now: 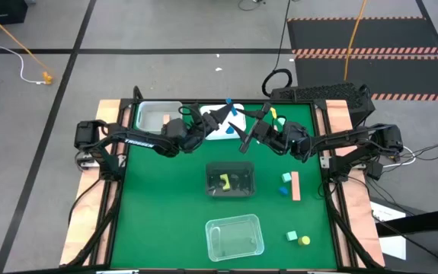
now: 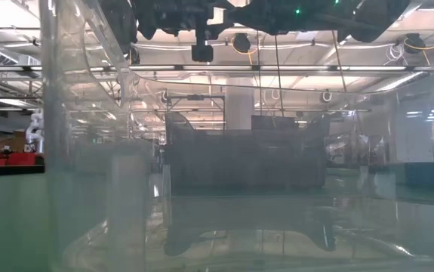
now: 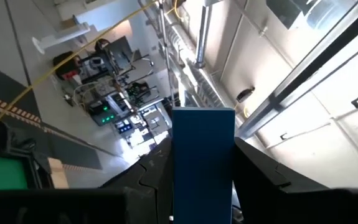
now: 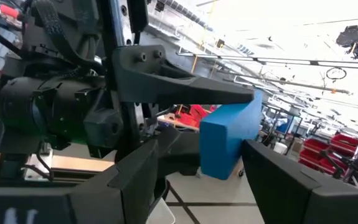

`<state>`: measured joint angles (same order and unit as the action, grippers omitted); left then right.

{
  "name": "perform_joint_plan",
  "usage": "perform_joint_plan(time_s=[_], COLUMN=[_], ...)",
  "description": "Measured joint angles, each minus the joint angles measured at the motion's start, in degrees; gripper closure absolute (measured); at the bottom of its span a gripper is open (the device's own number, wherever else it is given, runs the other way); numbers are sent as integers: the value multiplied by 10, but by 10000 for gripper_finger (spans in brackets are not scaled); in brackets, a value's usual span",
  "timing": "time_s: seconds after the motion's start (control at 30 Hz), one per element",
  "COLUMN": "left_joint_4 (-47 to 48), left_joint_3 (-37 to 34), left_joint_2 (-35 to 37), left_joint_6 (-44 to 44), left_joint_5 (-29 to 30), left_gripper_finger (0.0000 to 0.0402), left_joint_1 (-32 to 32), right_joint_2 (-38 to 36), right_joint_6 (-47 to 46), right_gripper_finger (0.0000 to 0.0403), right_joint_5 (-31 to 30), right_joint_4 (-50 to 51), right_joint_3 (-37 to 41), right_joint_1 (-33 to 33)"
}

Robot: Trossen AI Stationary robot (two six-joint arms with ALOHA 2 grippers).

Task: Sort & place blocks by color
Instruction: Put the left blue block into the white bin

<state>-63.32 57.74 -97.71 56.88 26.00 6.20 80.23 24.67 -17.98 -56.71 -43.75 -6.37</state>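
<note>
A blue block (image 3: 202, 149) is held high over the table's far middle, with my left gripper (image 3: 202, 163) shut on it. In the high view the blue block (image 1: 233, 111) shows between the two arms. My right gripper (image 4: 202, 152) faces it from the right. It is open, and its fingers stand on either side of the blue block (image 4: 228, 140) without touching it. Loose blocks lie on the green mat at the right: a tan bar (image 1: 295, 186), a mint piece (image 1: 286, 177), a blue piece (image 1: 283, 191), a green cube (image 1: 292, 237) and a yellow piece (image 1: 305, 240). My left gripper pinches the blue block's two flat sides (image 3: 185, 177) between its two fingers. The fingers come from the table's left, slanting a little upward. The block's free end (image 3: 202, 121) sticks out past the fingertips, and the block is lifted clear of everything.
A dark tray (image 1: 211, 176) at mid-table holds yellow and green pieces. A clear tray (image 1: 234, 236) stands near the front edge. A white tray (image 1: 158, 116) sits at the far left, and another white tray (image 1: 220, 134) lies below the grippers. Wooden rails (image 1: 346, 129) border the mat.
</note>
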Motion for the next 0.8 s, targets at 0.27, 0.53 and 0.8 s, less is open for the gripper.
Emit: perform_joint_plan(time_s=[0.27,0.53,0.8], left_joint_4=[2,3,22], left_joint_3=[0,0,1], left_joint_2=[0,0,1], left_joint_6=[-2,-1,20], left_joint_5=[-1,-2,-9], left_gripper_finger=[275,275,275], left_joint_1=[-13,-14,-14], right_joint_2=[0,-4,-37], right_joint_6=[0,0,1], right_gripper_finger=[231,277,317], right_joint_5=[-2,-9,-35], right_joint_4=[2,9,43], right_joint_3=[0,0,2], right_joint_1=[2,6,7])
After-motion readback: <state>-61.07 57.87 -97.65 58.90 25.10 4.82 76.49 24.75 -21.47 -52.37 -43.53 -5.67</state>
